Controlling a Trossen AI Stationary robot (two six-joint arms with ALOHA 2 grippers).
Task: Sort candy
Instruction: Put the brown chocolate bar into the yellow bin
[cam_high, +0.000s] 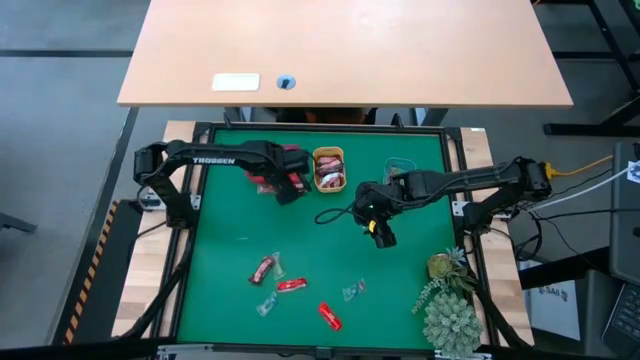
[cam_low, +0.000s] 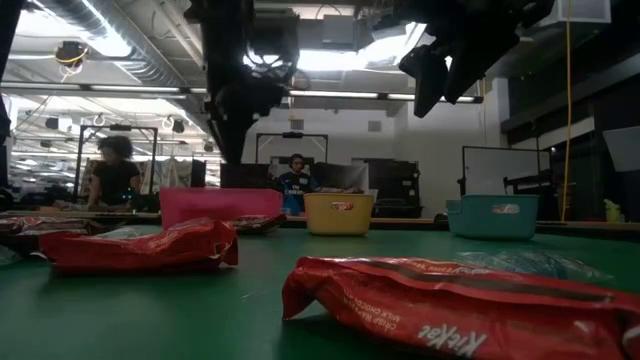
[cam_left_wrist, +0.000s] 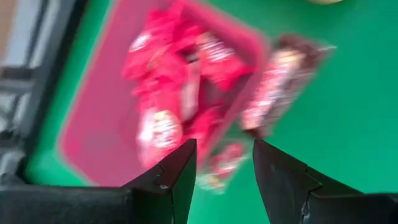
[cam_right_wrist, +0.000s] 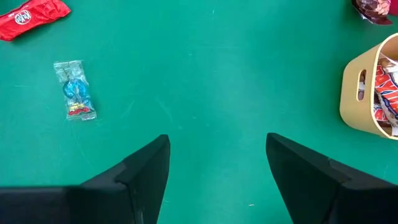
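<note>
L gripper (cam_left_wrist: 221, 171) hangs over the red tray (cam_high: 270, 178), jaws apart w/ nothing between; judged a drop spot, since red candy (cam_left_wrist: 163, 99) fills the tray under it. R gripper (cam_right_wrist: 217, 168) spread wide, empty, above bare mat. Ahead of it: 1 clear sweet (cam_right_wrist: 76, 96), 1 red (cam_right_wrist: 34, 18). Approx 8 loose pcs (cam_high: 290, 285) remain; 3 trays.

We count three trays: one red (cam_high: 268, 172), one orange (cam_high: 329, 168), one teal (cam_low: 492, 216) | loose candy on the green desk (cam_high: 230, 250): two red (cam_high: 291, 285), two dark brown (cam_high: 263, 269), about four clear | one artificial plant (cam_high: 449, 310) | two arms.
</note>
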